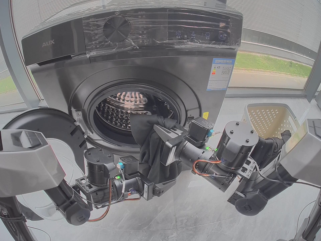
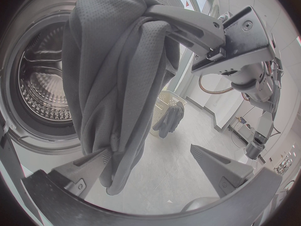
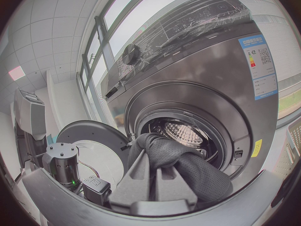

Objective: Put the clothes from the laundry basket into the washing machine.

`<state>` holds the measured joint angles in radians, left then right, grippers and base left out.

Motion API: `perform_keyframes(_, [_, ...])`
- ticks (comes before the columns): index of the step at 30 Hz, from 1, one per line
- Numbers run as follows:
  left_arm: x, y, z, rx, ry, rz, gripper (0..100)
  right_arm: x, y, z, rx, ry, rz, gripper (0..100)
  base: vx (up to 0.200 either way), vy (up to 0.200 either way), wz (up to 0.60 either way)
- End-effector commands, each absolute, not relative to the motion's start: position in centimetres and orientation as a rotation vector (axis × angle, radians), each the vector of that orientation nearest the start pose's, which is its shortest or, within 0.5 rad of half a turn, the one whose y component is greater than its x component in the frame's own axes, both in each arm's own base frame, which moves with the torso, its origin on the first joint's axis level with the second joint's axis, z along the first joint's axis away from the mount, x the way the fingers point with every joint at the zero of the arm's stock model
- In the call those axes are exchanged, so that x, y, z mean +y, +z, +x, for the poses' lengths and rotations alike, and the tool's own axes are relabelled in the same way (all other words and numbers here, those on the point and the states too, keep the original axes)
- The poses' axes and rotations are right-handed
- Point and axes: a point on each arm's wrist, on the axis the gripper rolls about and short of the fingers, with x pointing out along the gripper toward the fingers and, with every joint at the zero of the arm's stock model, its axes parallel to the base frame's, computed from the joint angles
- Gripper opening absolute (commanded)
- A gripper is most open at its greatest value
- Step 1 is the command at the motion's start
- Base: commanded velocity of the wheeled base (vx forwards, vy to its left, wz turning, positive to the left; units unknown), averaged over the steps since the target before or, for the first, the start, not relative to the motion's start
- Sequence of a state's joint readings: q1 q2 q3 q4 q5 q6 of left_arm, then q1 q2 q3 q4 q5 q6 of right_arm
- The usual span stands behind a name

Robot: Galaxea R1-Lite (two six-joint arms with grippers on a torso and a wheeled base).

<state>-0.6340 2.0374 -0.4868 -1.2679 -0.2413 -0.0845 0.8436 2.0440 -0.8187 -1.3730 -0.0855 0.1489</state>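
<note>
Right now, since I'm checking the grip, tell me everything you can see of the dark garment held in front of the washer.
The dark garment is a dark grey to black, mesh-textured fabric, bunched and folded. The right gripper pinches its upper part, shut on it, before the washing machine's open drum. The rest hangs limp, off the floor, its lower end reaching one finger of the open left gripper.

- Bright, even daylight comes through the windows [image 1: 274, 34] behind and to the right of the washing machine [image 1: 133, 67].
- Glare streaks the plastic film [image 1: 160, 30] on its panel, and the drum [image 1: 123, 112] glints at the top.
- Shadows on the floor [image 1: 187, 211] are soft.
- The dark garment [image 1: 150, 141] reads nearly black in the head view.
- Both wrist views bow straight lines and darken at the corners.
</note>
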Motion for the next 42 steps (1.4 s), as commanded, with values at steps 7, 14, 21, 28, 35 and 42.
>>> perform_keyframes(7, [-20.0,4.0,26.2,0.296,-0.805,-0.019,100,27.6,13.6,24.8,-0.064,0.755,0.201,0,0.0,0.0,0.0])
perform_keyframes(14, [-20.7,3.5,27.1,0.249,-0.775,-0.032,100,27.7,13.6,24.7,-0.065,0.757,0.202,0,0.0,0.0,0.0])
perform_keyframes(21, [-20.6,3.4,27.2,0.251,-0.768,-0.032,0,27.7,13.6,24.8,-0.065,0.756,0.202,0,0.0,0.0,0.0])
perform_keyframes(28, [-20.6,3.9,26.9,0.203,-0.744,-0.041,0,27.4,13.6,25.0,-0.063,0.745,0.2,0,0.0,0.0,0.0])
perform_keyframes(35, [-20.5,6.6,22.8,0.165,-0.825,-0.051,0,26.7,13.3,25.5,-0.053,0.724,0.192,0,0.0,0.0,0.0])
perform_keyframes(42, [-18.7,9.5,17.1,0.158,-0.947,-0.069,0,26.0,12.3,25.0,-0.03,0.726,0.182,0,0.0,0.0,0.0])
